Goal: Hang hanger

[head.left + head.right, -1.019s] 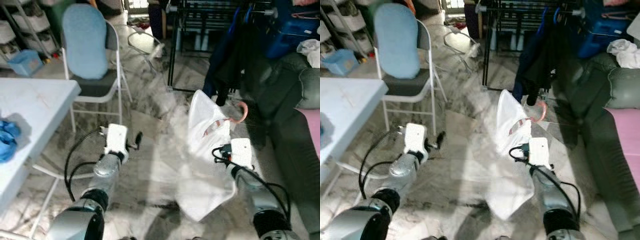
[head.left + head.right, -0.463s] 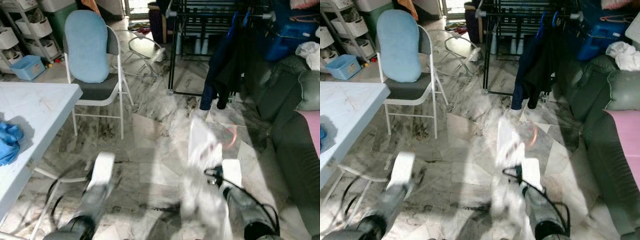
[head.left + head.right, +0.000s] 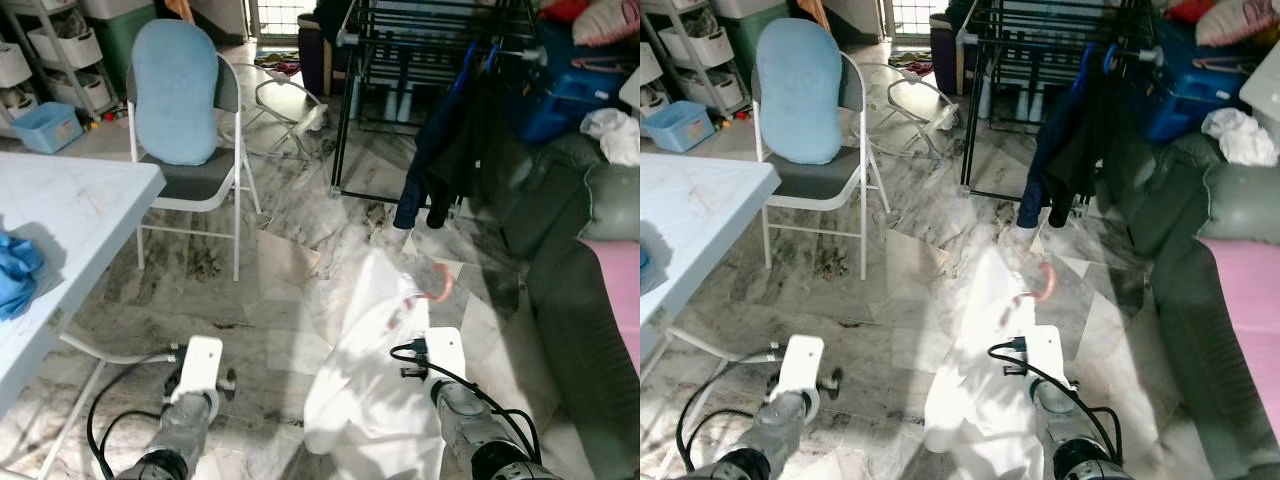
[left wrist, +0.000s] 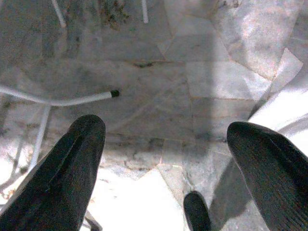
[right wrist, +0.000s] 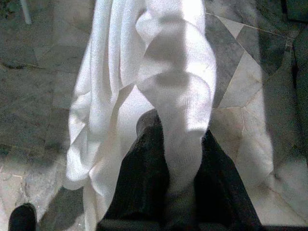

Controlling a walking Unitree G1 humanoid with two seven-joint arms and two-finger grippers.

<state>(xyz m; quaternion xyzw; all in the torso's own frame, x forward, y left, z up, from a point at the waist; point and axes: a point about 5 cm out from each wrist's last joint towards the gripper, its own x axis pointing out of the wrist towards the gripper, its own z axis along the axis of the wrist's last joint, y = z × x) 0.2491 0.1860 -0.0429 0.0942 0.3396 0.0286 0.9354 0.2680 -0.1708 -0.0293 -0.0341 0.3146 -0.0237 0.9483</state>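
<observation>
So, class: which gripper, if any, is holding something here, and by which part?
The right gripper is shut on the white garment, pinching a fold of its cloth; the pink hanger hook sticks out above. The left gripper is open, holding nothing.

A pink hanger (image 3: pixel 438 286) pokes its curved hook up out of a white shirt (image 3: pixel 365 380). The shirt hangs down loose and floppy over the marble floor, bunched in folds, with the right gripper (image 5: pixel 180 159) pinching its cloth between two black fingers.
</observation>
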